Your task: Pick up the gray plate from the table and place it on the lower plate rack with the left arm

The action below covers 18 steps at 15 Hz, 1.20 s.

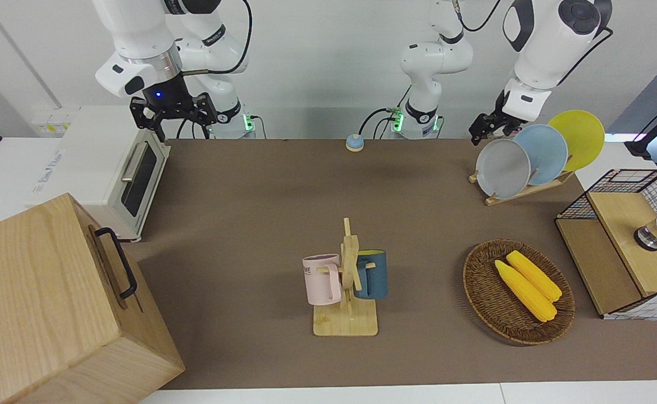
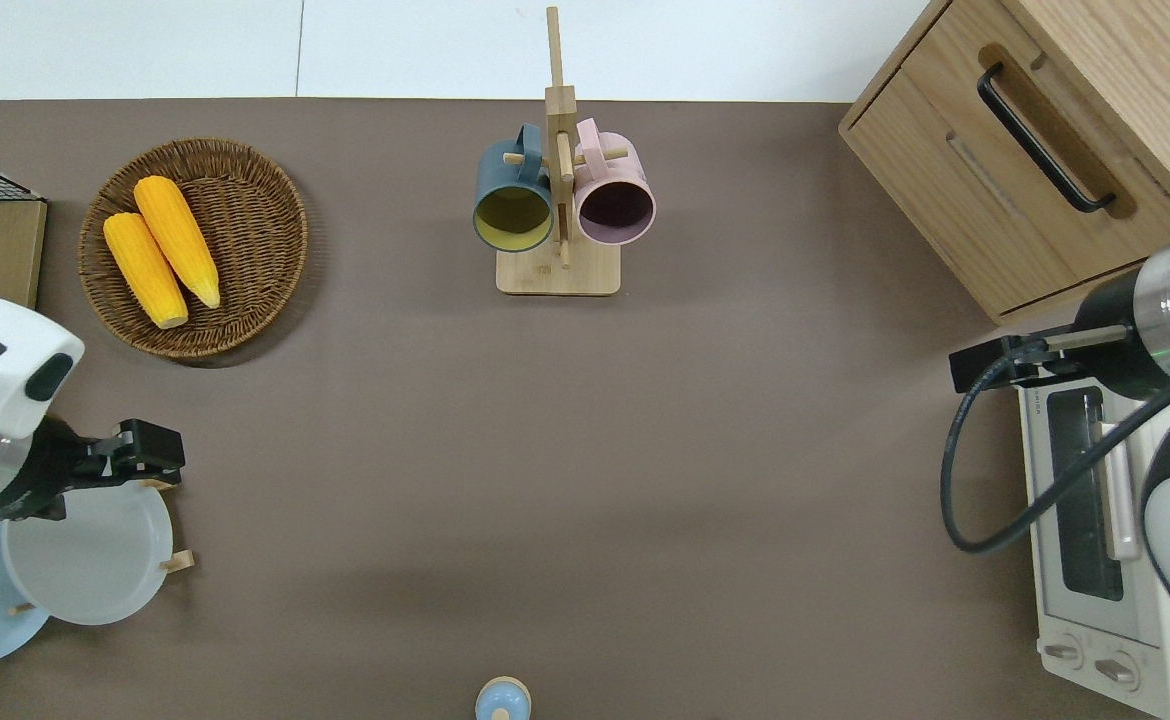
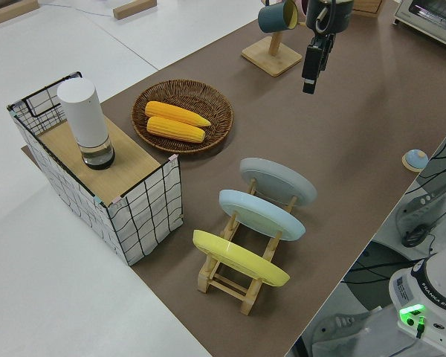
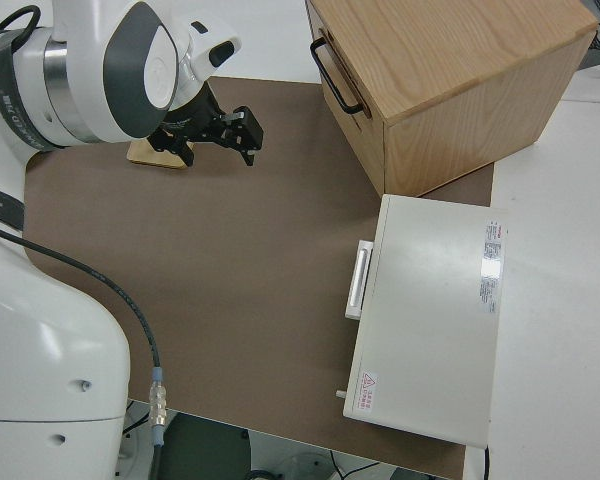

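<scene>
Matte gray, round, with a shallow raised rim: you see the gray plate [image 1: 502, 169] standing on edge in the lower plate rack [image 1: 522, 192], which sits on the table [image 1: 261, 207] toward the left arm's end. It occupies the end slot of the rack that lies toward the middle of the table. The light blue plate [image 1: 544, 153] is in the slot just beside it and the yellow plate [image 1: 578, 138] in the slot after that. All three plates lean the same way, tilted rather than fully upright, and the gray plate's concave face points away from the robots, as you see in the front view. Being round, it has no long axis. In the overhead view the left gripper [image 2: 150, 458] is up in the air over the rack's end, just clear of the plate's rim and holding nothing; you cannot tell how far apart its fingers are. The right arm is parked
</scene>
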Each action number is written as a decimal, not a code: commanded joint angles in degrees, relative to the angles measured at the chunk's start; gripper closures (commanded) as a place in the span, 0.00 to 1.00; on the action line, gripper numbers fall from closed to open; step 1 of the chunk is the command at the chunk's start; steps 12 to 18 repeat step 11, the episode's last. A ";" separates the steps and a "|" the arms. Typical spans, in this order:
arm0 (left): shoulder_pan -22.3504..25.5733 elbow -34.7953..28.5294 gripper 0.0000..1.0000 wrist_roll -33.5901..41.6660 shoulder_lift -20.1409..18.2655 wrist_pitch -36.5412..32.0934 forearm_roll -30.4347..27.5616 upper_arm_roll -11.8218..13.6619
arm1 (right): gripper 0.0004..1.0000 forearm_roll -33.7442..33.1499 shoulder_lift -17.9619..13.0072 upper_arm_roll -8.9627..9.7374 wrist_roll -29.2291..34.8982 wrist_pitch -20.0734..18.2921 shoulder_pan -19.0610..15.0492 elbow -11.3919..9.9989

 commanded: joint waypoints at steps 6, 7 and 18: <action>0.81 -1.35 0.01 11.65 -3.11 3.07 -2.59 -0.48 | 0.02 -0.09 -0.07 0.98 0.70 -0.81 -1.06 0.51; 0.73 -1.34 0.01 11.67 -2.85 3.59 -3.29 -0.48 | 0.02 -0.09 -0.15 0.98 0.70 -0.81 -1.06 0.51; 0.81 -1.61 0.00 11.05 -2.23 6.06 -2.51 -1.88 | 0.02 -0.09 -0.07 0.98 0.70 -0.81 -1.06 0.51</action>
